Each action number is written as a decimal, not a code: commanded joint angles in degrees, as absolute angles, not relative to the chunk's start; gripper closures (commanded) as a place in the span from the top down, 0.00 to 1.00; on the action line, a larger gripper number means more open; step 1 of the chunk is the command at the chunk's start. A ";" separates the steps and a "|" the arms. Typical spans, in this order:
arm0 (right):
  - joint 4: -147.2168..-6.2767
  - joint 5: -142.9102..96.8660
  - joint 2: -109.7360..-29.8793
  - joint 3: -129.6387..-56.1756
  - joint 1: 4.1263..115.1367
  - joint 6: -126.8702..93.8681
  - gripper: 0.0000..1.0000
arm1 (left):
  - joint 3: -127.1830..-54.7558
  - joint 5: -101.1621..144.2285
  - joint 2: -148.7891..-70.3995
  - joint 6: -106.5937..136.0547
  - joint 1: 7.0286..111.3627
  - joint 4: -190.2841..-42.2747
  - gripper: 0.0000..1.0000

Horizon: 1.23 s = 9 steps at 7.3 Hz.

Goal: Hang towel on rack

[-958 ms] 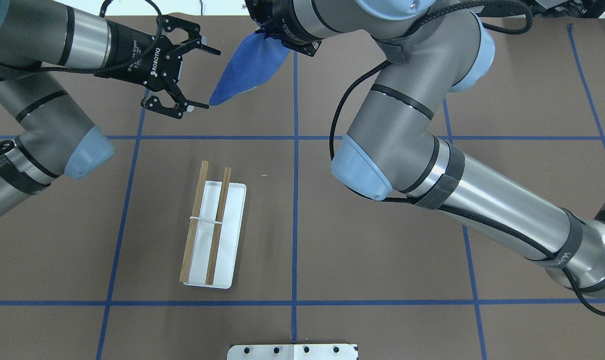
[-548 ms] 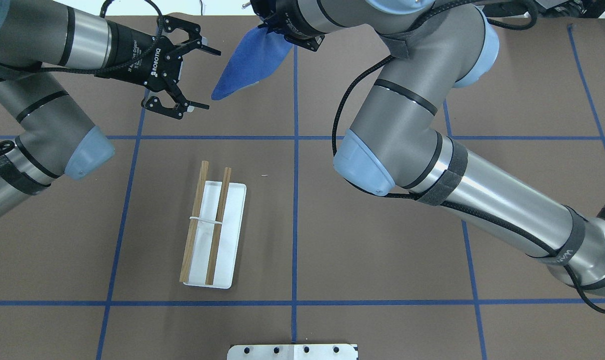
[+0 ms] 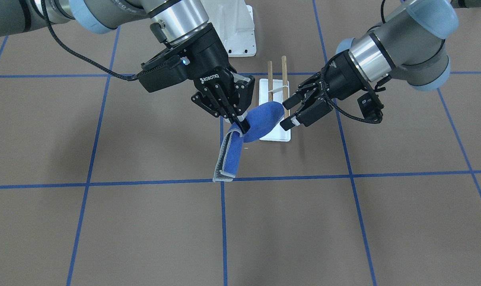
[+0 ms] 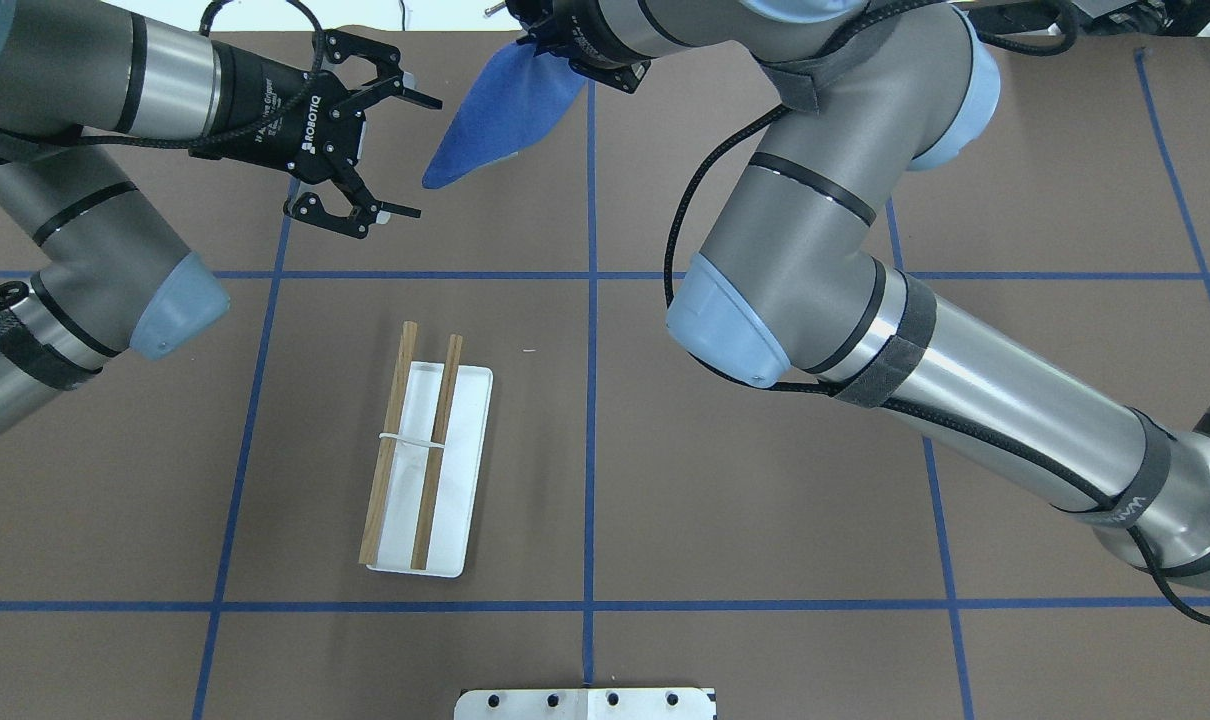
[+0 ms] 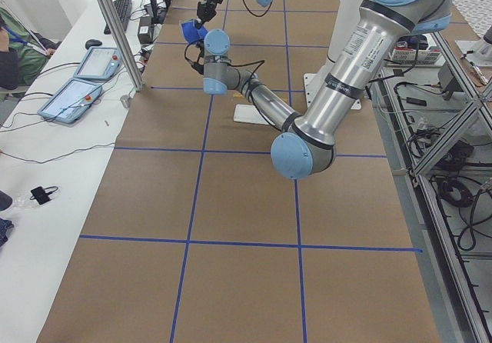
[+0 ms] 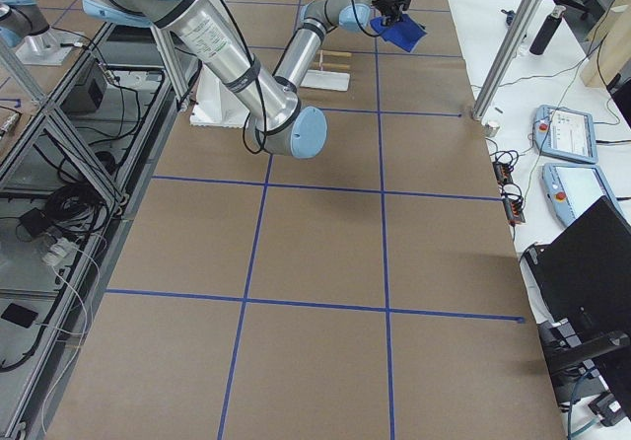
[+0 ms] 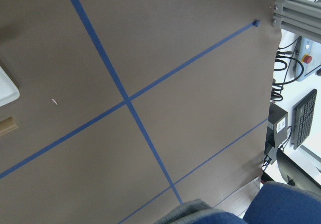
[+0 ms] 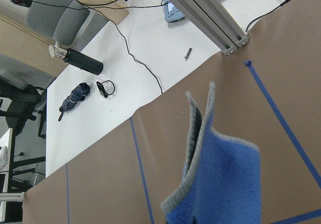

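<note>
Brown table point(image 4: 765, 650), blue tape grid point(image 4: 590, 450), white bench point(image 5: 46, 228).

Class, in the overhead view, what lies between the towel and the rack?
Nothing stands between the towel and the rack: only bare brown table, crossed by one blue tape line, as the overhead view shows.

Silver-grey arms point(image 4: 1005, 405), pale-blue joint caps point(image 4: 725, 335), black cables point(image 4: 678, 225)
</note>
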State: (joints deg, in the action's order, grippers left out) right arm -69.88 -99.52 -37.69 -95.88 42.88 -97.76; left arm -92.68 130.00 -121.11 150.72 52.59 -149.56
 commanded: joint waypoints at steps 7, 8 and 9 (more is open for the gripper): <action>-69.96 -99.49 -38.23 -96.15 42.80 -98.09 0.00 | -92.29 126.56 -121.03 153.63 52.47 -155.02 0.00; -69.96 -99.49 -38.75 -96.15 42.80 -97.74 0.00 | -92.37 126.56 -121.11 153.63 52.47 -155.21 0.00; -69.96 -99.84 -39.72 -96.24 42.72 -97.56 0.11 | -92.37 126.56 -121.03 153.63 52.47 -155.21 0.00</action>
State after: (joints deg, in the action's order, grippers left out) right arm -69.96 -99.58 -38.80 -96.17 42.77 -97.81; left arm -92.34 126.57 -121.09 153.63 52.46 -154.93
